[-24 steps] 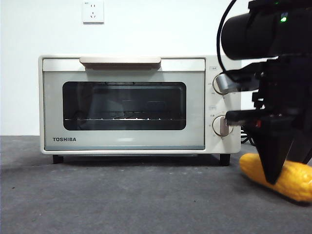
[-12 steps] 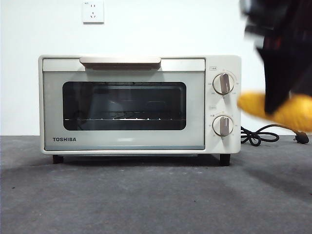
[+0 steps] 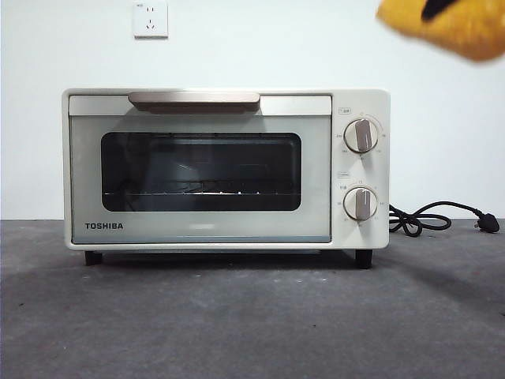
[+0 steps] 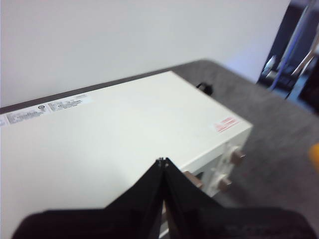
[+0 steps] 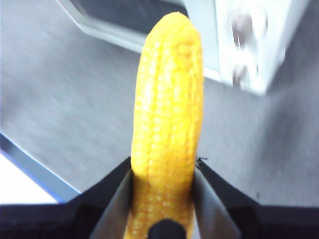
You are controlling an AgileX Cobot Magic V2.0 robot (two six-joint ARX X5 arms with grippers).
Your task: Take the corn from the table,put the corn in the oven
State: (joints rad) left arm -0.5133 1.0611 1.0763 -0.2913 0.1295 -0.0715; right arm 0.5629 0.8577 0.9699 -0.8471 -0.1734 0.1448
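Clearly the carrying step was in hand: the right claw gripped the corn high above the table, right of the oven. Its door looked closed, so opening it probably came next, perhaps by the left claw, clenched empty above the oven's top

The right end effector is raised high off the worktop, its two black jaws clamped on either side of the corn, which sticks straight out beyond the fingertips. From the front only a sliver of black shows against the cob at the upper right corner. The left end effector hangs over the oven, jaws pressed together to a point, holding nothing.
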